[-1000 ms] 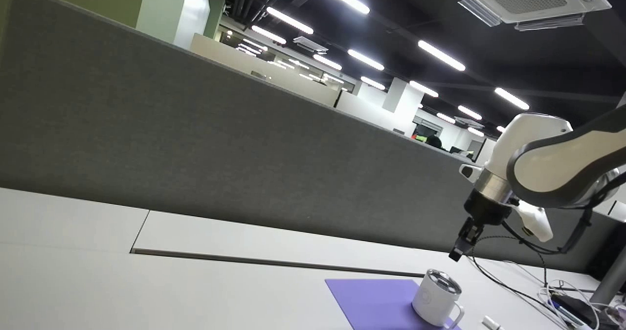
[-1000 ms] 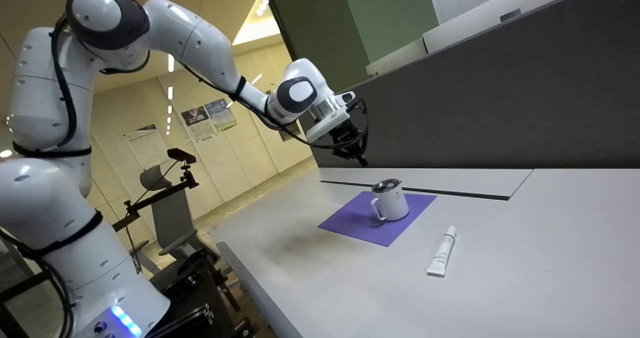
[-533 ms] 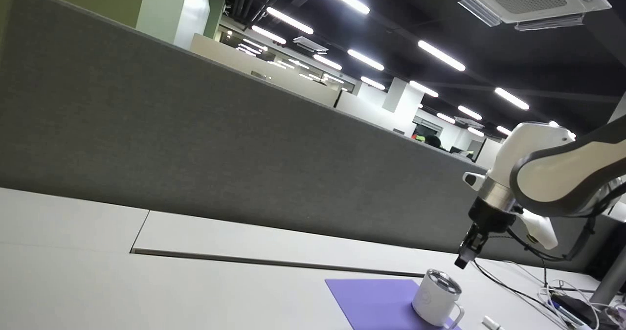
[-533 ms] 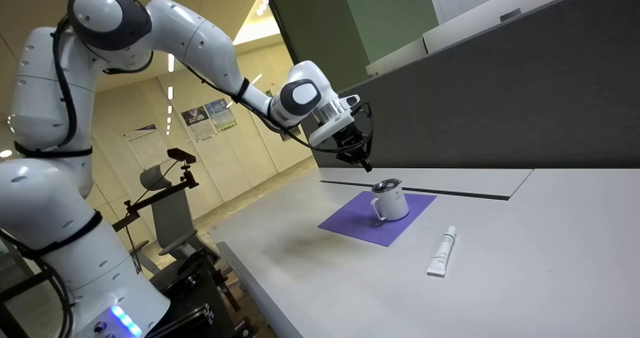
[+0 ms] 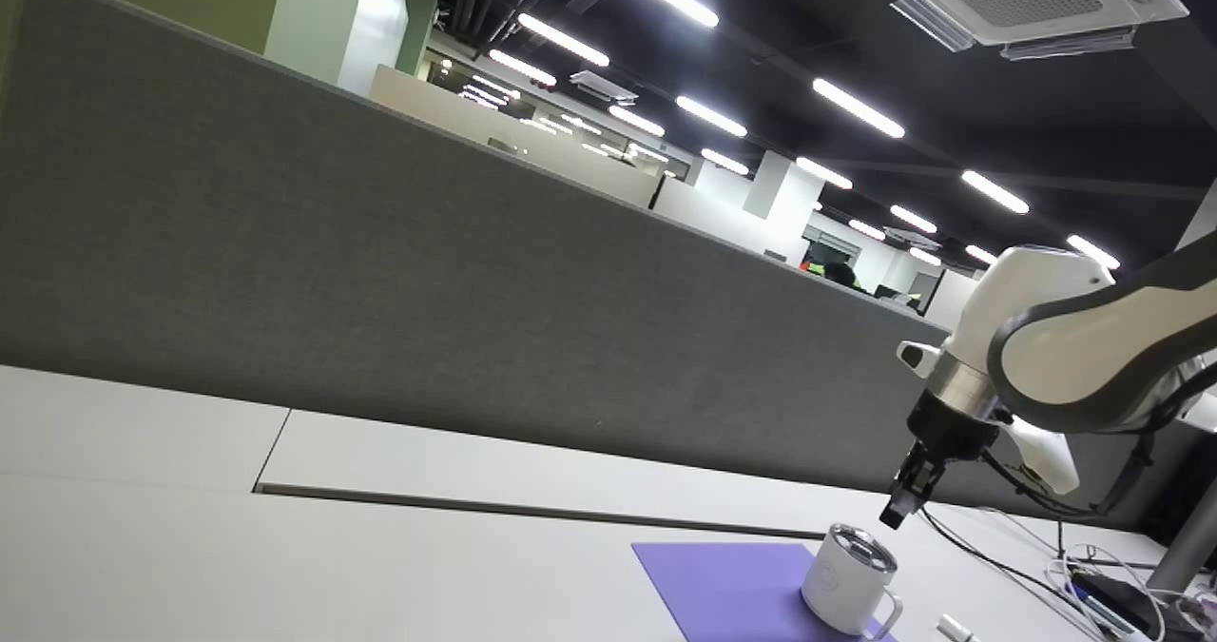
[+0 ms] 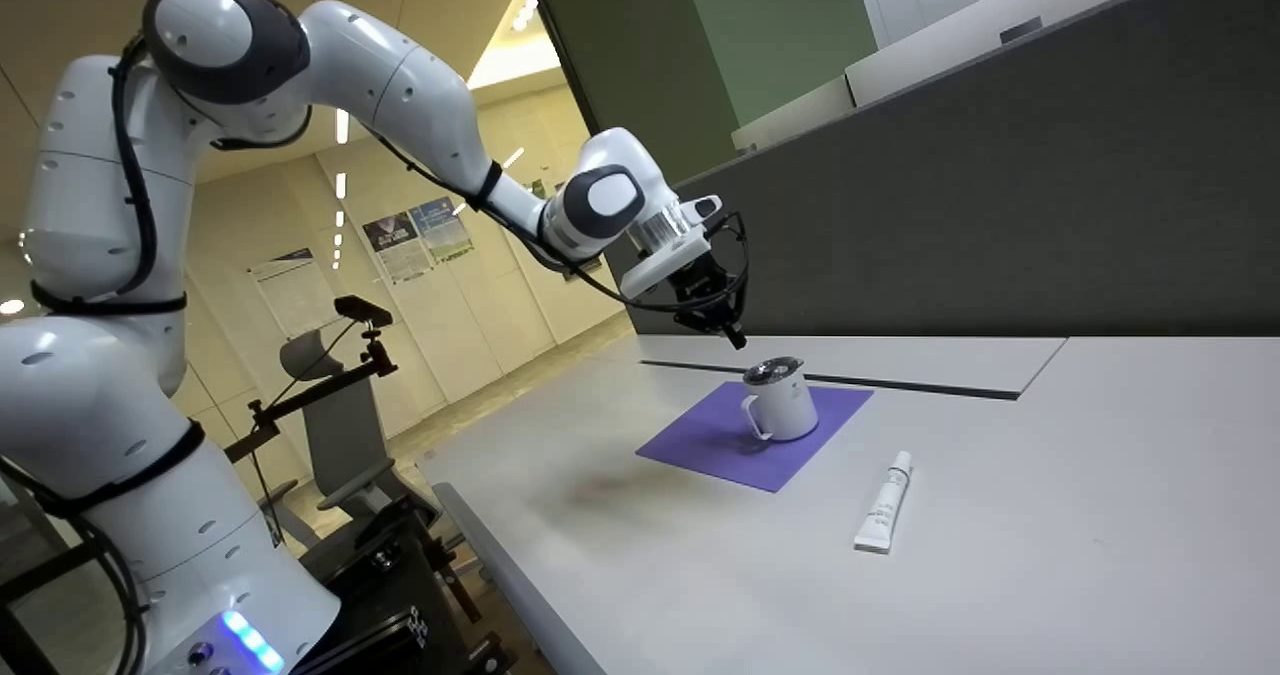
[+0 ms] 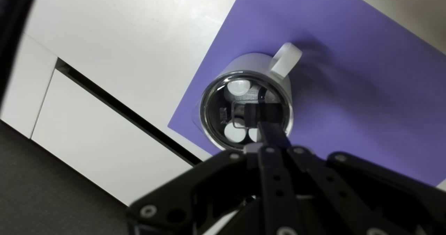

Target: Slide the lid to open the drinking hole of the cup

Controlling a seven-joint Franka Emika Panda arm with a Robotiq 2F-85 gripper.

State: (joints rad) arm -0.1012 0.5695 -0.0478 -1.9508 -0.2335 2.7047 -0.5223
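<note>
The white cup (image 5: 839, 585) stands upright, with its handle; it also shows in an exterior view (image 6: 787, 413) and in the wrist view (image 7: 253, 61). Its lid (image 7: 223, 101) looks clear with a shiny rim and a dark slider piece (image 7: 266, 113); white round shapes show through it. The lid also shows in both exterior views (image 5: 865, 549) (image 6: 773, 371). My gripper (image 7: 273, 134) has its fingers together with nothing between them. In both exterior views its tip (image 5: 892, 520) (image 6: 738, 341) is just above the lid and apart from it. In the wrist view the tip hides part of the lid's near edge.
The cup stands on a purple mat (image 6: 705, 450) on a white table (image 6: 1050, 515). A white tube (image 6: 883, 510) lies on the table. A dark partition (image 6: 1000, 205) rises behind the table. Cables (image 5: 989, 556) lie near the robot's side.
My gripper has come down closer to the cup's lid, more slowly in the last half second. The cup, mat and tube have not moved.
</note>
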